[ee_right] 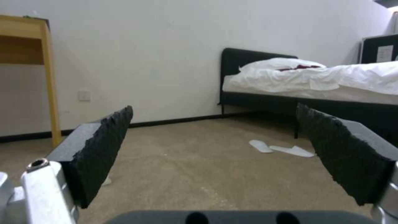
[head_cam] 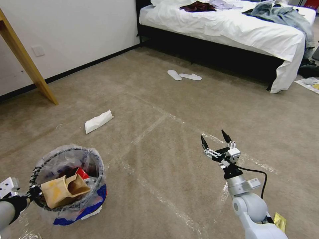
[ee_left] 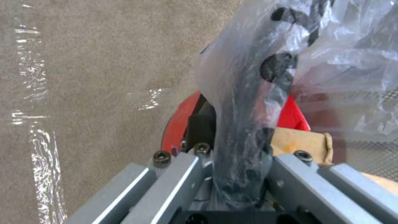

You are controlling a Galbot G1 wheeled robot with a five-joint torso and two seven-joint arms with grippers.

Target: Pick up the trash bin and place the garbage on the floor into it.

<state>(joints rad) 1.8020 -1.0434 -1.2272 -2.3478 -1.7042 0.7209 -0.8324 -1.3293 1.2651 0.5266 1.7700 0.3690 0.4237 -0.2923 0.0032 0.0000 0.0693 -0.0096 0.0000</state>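
The trash bin (head_cam: pixel 71 186), black mesh lined with a clear bag, is at the lower left of the head view, tilted over the floor (head_cam: pixel 159 132). Inside it lie a brown cardboard tray (head_cam: pixel 64 190) and a red piece (head_cam: pixel 81 173). My left gripper (head_cam: pixel 33 192) is shut on the bin's near rim; the left wrist view shows that gripper (ee_left: pixel 240 149) clamping the bag-covered rim (ee_left: pixel 248 93). One piece of garbage, a white folded tissue (head_cam: pixel 98 121), lies on the carpet beyond the bin. My right gripper (head_cam: pixel 216 139) hangs open and empty above the carpet, its fingers (ee_right: pixel 104 149) spread wide.
A bed (head_cam: pixel 232 26) with white sheets stands at the back right, with a pair of white slippers (head_cam: pixel 184 75) in front of it. A wooden table leg (head_cam: pixel 30 66) slants at the left wall. A small yellow wrapper (head_cam: pixel 279 221) lies beside my right arm.
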